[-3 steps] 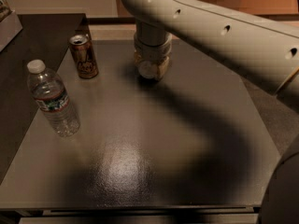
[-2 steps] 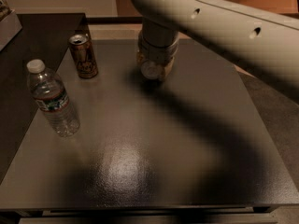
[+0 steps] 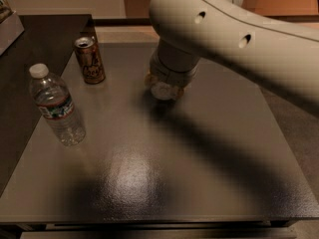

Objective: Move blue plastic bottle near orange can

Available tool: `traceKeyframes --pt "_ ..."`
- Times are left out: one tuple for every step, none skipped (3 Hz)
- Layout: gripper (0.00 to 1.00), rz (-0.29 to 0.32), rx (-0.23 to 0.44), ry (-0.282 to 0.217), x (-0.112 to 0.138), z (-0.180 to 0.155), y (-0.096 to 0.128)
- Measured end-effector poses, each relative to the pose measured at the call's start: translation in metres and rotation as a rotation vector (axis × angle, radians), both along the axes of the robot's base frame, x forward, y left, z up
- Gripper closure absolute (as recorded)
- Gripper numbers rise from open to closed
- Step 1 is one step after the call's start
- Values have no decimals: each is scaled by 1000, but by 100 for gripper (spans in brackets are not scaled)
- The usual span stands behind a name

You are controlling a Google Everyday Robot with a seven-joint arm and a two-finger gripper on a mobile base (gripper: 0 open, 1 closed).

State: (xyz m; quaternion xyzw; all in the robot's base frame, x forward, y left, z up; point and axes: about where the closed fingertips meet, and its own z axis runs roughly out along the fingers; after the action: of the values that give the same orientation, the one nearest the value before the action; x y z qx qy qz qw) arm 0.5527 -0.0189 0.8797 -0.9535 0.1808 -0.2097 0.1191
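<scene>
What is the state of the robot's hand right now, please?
Hand: cannot be told; it hangs low over the table, near the orange can.

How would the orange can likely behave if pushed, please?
Standing tall and slim, the orange can may tip if pushed high; its round body could then roll. The gripper hovers beside it, not touching.

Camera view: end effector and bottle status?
End effector low at mid-table, right of orange can. Pale object under it. Ribbed water bottle off left.
</scene>
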Motion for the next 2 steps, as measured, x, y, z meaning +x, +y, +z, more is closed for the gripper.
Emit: traceKeyframes --pt "100 73 -37 -10 -18 -7 12" --pt "100 118 -82 -11 -20 -15 27"
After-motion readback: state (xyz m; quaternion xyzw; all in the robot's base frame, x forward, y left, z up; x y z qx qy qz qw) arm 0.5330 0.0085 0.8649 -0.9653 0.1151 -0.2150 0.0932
